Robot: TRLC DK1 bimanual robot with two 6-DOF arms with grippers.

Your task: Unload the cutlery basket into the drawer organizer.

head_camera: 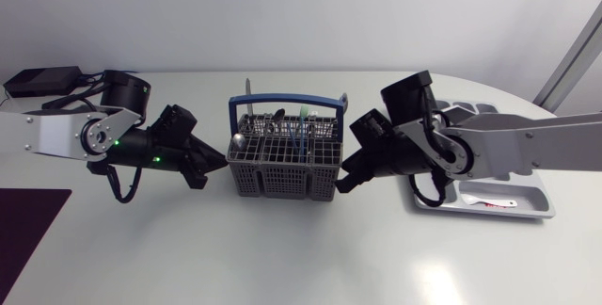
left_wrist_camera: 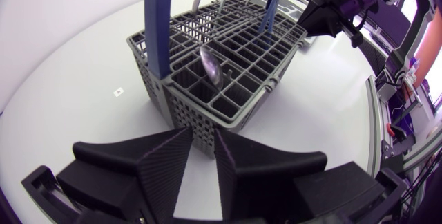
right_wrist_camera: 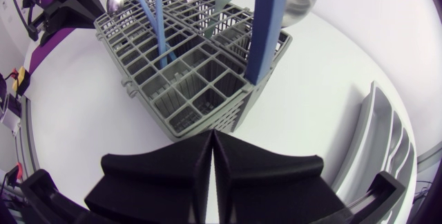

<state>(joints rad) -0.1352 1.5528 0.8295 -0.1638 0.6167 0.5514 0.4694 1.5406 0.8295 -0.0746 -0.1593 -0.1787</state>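
The left gripper (head_camera: 216,162) sits just beside the left end of the basket (head_camera: 282,181). Its fingers are parted by a narrow gap and hold nothing. The basket stands upright mid-table between the two grippers, with its blue handle (head_camera: 287,101) raised. It still holds cutlery, including a metal spoon (left_wrist_camera: 210,65) and a green-handled piece (head_camera: 304,117). These are probably light, stiff and slippery where the metal is polished. Pinching an upright stem across its flat faces, just above the grid, looks the safest hold. The right gripper (head_camera: 346,179) is at the basket's right end, with its fingers pressed together and empty. The drawer organizer (head_camera: 527,192) lies on the table beneath the right arm.
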